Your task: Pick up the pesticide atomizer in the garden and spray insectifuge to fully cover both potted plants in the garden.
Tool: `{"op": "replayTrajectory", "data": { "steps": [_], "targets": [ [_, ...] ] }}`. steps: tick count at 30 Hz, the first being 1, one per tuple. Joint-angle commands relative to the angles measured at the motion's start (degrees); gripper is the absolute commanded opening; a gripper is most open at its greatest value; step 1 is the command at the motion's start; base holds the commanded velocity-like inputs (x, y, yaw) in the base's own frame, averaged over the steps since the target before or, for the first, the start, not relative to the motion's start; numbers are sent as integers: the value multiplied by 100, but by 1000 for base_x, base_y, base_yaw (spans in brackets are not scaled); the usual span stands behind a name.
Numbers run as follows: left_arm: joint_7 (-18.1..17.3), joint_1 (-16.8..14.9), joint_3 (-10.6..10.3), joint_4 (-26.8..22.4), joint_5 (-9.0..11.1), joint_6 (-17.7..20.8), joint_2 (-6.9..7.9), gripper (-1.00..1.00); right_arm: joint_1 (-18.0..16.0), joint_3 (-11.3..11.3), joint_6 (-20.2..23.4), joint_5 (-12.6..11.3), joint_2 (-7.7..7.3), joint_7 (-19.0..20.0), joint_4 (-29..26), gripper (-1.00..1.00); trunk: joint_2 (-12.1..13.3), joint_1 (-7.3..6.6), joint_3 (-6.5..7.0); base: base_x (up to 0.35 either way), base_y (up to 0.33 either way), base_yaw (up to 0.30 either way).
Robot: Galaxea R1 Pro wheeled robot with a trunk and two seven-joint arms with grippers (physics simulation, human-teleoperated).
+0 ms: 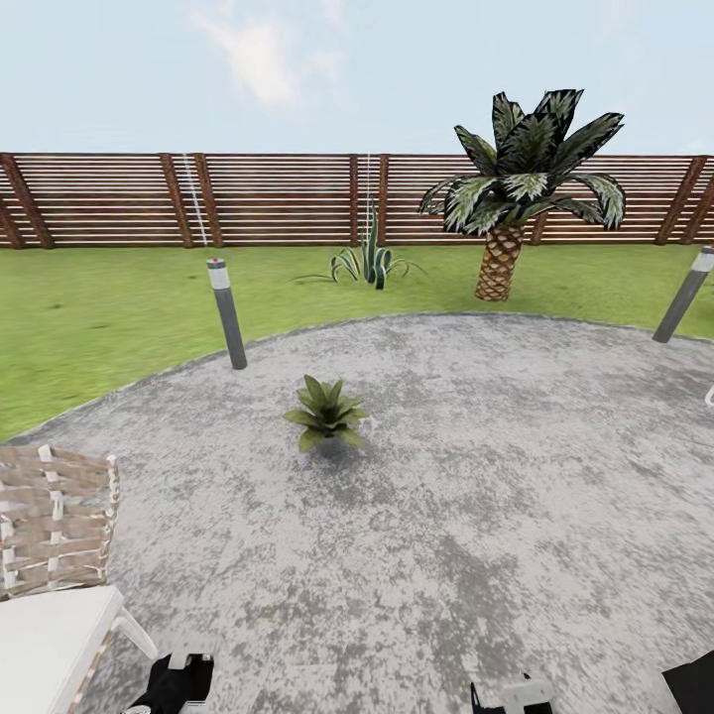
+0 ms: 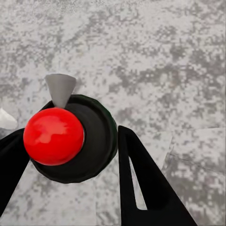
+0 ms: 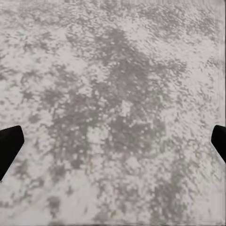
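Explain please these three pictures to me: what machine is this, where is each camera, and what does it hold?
A wheeled robot with two arms, drawn by a simulator. The large picture is from its head: a round grey patio, one small potted plant, a palm, a fence and a chair. The other two come from cameras at each wrist. The left claw is closed around the sprayer, seen from above with a red cap. The right claw is open and empty above the paving.

A woven wicker chair with a white seat cushion (image 1: 55,555) stands just beside the left claw. Well beyond both claws, two short grey bollard lamps (image 1: 227,313) flank a scaly-trunked palm (image 1: 521,183) and a spiky thin-leaved agave (image 1: 369,263) beneath a pale blue sky (image 1: 297,69).
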Motion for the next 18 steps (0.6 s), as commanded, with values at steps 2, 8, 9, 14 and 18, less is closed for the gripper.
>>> {"op": "replayTrajectory", "data": {
  "steps": [2, 8, 9, 14, 18],
  "targets": [
    [46, 1, -13, -60, 72, -84, 3, -100, -5, -91, -32, -6, -9, -107, 74, 100, -2, -1, -5, 0, 0, 0],
    [213, 3, -21, -108, 278, -277, 5, -100, -5, -240, -38, -53, -11, -300, 139, 100, -2, -1, -5, 0, 0, 0],
    [241, 3, -21, -110, 297, -309, 4, -100, -5, -241, -36, -53, -10, -332, 139, 100, -2, -1, -5, 0, 0, 0],
    [358, 3, -17, -112, 297, -318, 10, -100, -5, -227, -38, -46, 12, -349, 140, 100, -2, -1, -5, 15, 0, 0],
    [360, 3, -15, -112, 297, -317, 11, -100, -5, -224, -38, -45, 23, -349, 145, 100, -2, -1, -5, 265, 0, 0]
  ]
}}
